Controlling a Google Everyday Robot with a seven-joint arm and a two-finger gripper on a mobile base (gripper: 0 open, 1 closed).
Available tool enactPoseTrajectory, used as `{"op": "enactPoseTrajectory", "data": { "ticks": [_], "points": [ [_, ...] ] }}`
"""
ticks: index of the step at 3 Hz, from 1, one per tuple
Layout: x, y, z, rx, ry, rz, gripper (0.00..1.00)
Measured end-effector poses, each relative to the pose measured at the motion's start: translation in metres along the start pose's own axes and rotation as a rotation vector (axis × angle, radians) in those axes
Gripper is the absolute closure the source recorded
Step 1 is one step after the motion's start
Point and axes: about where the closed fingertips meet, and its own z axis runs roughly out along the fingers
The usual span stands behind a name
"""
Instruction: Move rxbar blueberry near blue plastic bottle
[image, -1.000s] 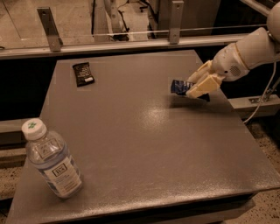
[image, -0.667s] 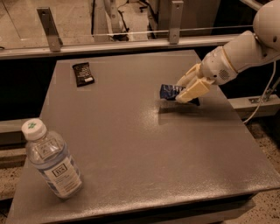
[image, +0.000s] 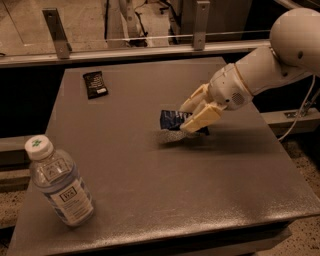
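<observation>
Above the grey table (image: 150, 195), the cream gripper (image: 188, 118) pinches the flat, crinkly navy rxbar blueberry (image: 171, 120). The clear blue plastic bottle (image: 61, 185) stands well apart.

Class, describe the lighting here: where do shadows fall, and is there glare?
Camera view: dim, warm light; the gripper, over the table's middle, holds the rxbar blueberry, whose soft shadow lies on the table just beneath; no strong glare, only faint sheen on the table top.

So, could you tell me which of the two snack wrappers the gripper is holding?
The dark blue bar mid-table, clamped in the gripper. The black wrapper with a white patch lies alone near the far edge.
</observation>
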Motion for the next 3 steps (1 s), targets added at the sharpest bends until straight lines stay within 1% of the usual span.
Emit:
{"op": "enactPoseTrajectory", "data": {
  "ticks": [1,2,3],
  "points": [
    [-0.017,0.027,0.017,-0.051,-0.04,-0.009,1.0],
    [-0.037,0.054,0.041,-0.108,-0.092,-0.021,1.0],
    [-0.054,0.074,0.064,-0.146,-0.123,-0.033,1.0]
  ]
}}
